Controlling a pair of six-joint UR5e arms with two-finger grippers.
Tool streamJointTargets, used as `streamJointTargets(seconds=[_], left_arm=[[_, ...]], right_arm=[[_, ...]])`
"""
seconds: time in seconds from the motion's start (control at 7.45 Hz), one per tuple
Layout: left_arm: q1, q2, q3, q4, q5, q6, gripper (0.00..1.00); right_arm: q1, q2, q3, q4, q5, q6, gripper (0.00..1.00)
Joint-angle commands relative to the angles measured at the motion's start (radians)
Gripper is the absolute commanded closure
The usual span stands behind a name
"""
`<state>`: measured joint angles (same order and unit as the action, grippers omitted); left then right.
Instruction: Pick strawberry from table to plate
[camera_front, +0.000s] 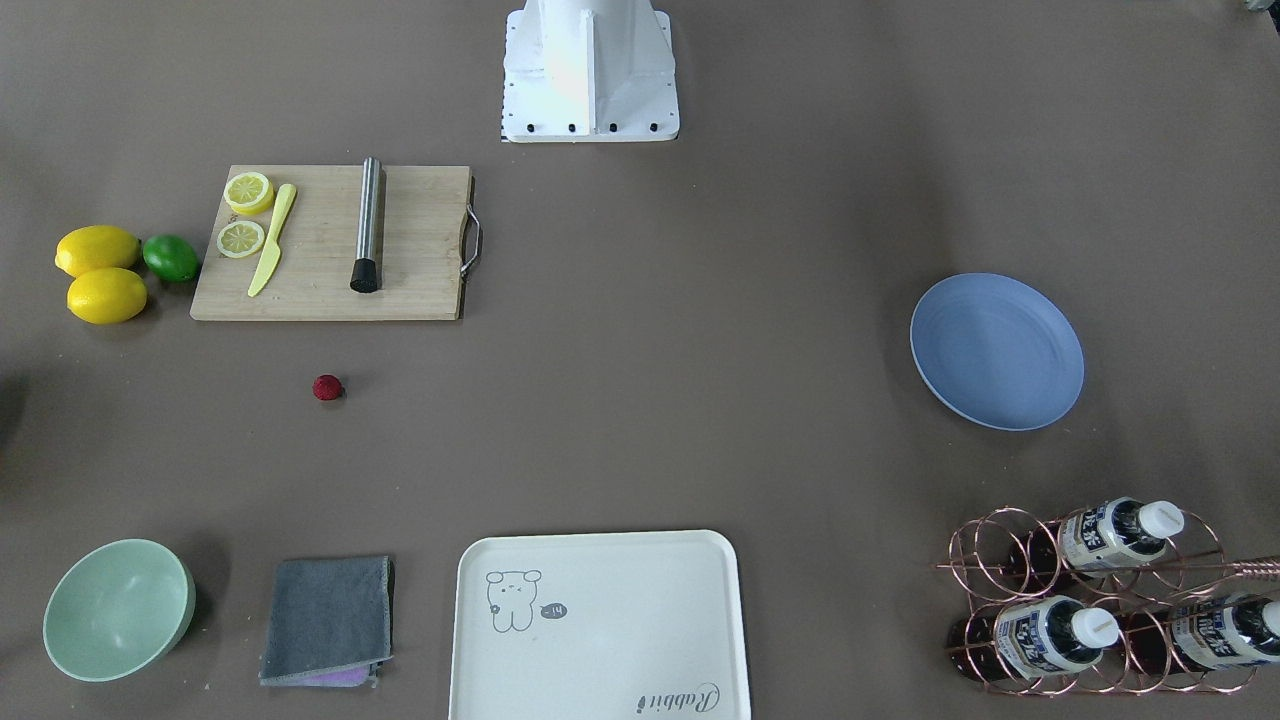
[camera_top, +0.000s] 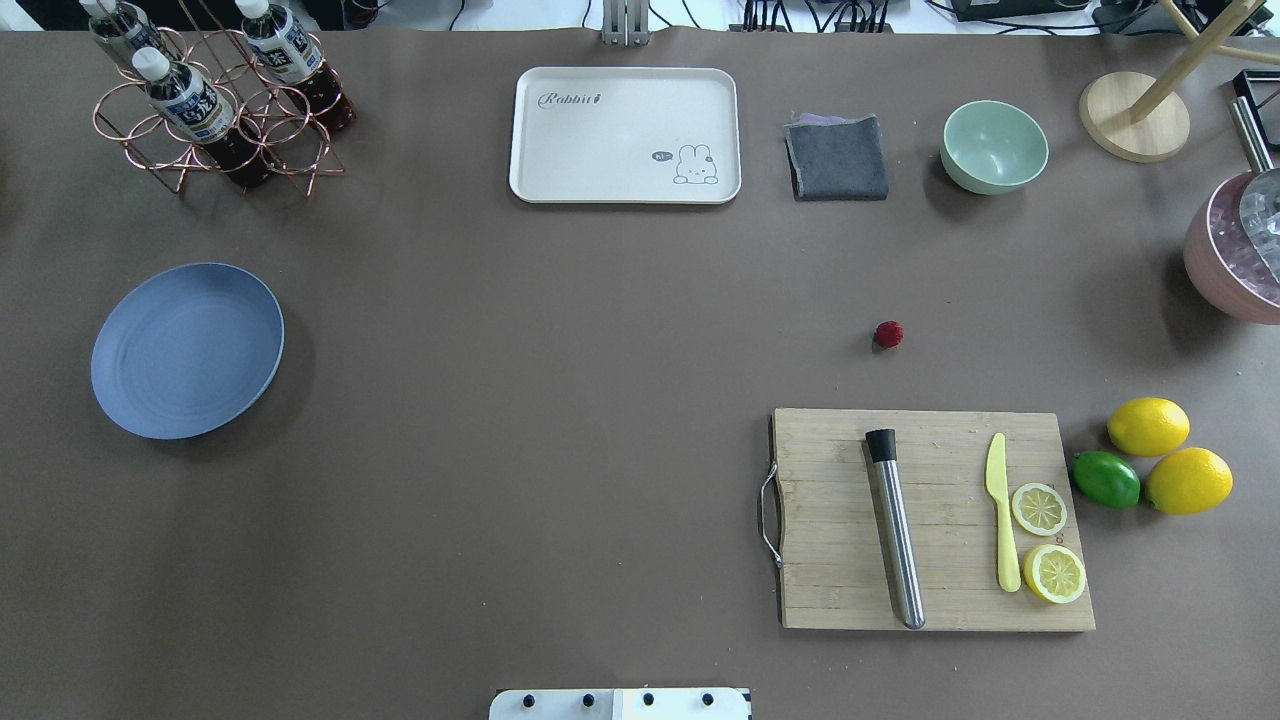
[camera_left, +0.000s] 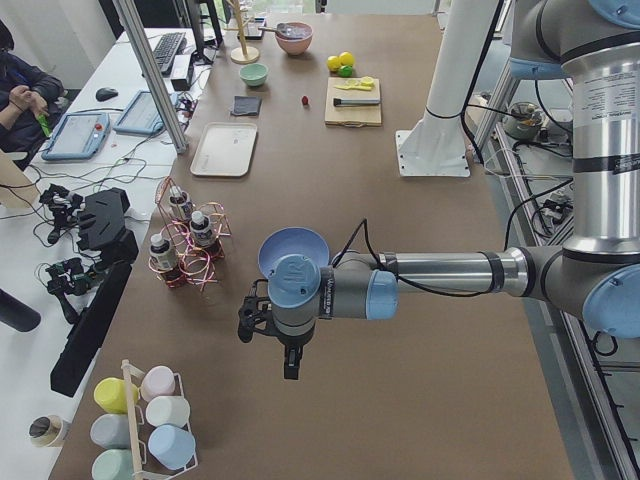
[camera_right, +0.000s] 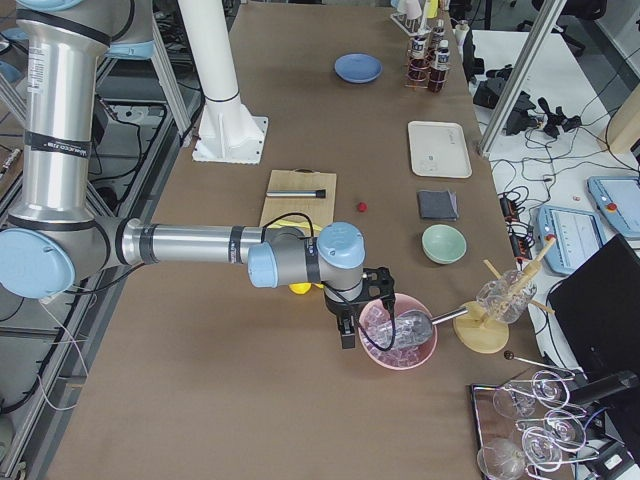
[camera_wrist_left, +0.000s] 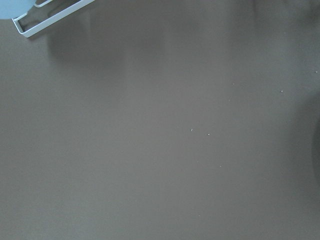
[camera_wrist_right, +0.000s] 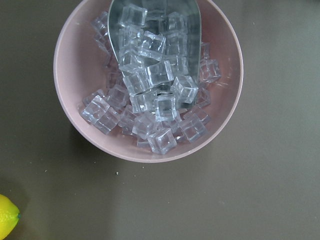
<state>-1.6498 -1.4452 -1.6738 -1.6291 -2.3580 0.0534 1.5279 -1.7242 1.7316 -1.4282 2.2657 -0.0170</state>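
From the front-facing camera, the strawberry (camera_front: 327, 387) lies alone on the bare table (camera_front: 700, 400) on my right-arm side. It is near the wooden cutting board (camera_front: 330, 243) but not touching it, and it is well apart from the blue plate (camera_front: 996, 350), which sits on my left-arm side with nothing on it. The overhead camera shows the same layout: the berry is between the board and the far row holding the grey cloth (camera_top: 837, 157) and the mint bowl (camera_top: 994, 146), and the plate is far across the table. Neither of my arms reaches into these two views. In the left side view, my left gripper (camera_left: 270, 335) hangs pointing down above the table near the plate, and my wrist covers part of the plate's rim. I cannot tell from here whether its fingers are spread or pressed together. In the right side view, my right gripper (camera_right: 362, 300) hangs over the edge of a pink bowl (camera_right: 400, 335), with the berry farther along the table beside the board. I cannot tell this gripper's state either. My left wrist camera sees only brown table, the corner of a white wire frame (camera_wrist_left: 50, 17) and part of a light blue cup. My right wrist camera looks straight down into the pink bowl, which is heaped with clear ice cubes (camera_wrist_right: 155, 95) and holds a metal scoop (camera_wrist_right: 190, 20). A lemon (camera_wrist_right: 6, 220) shows at the lower left edge.
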Motion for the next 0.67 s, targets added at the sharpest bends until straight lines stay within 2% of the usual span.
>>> streamJointTargets(seconds=[0.0, 0.54], left_arm=[[-0.01, 0.002, -0.004, 0.0, -0.001, 0.002, 0.02], [-0.016, 0.0, -0.006, 0.002, 0.0, -0.001, 0.02]], right_arm=[[0.0, 0.0, 0.002, 0.0, 0.0, 0.0, 0.0], [0.0, 0.003, 0.005, 0.0, 0.002, -0.001, 0.0]])
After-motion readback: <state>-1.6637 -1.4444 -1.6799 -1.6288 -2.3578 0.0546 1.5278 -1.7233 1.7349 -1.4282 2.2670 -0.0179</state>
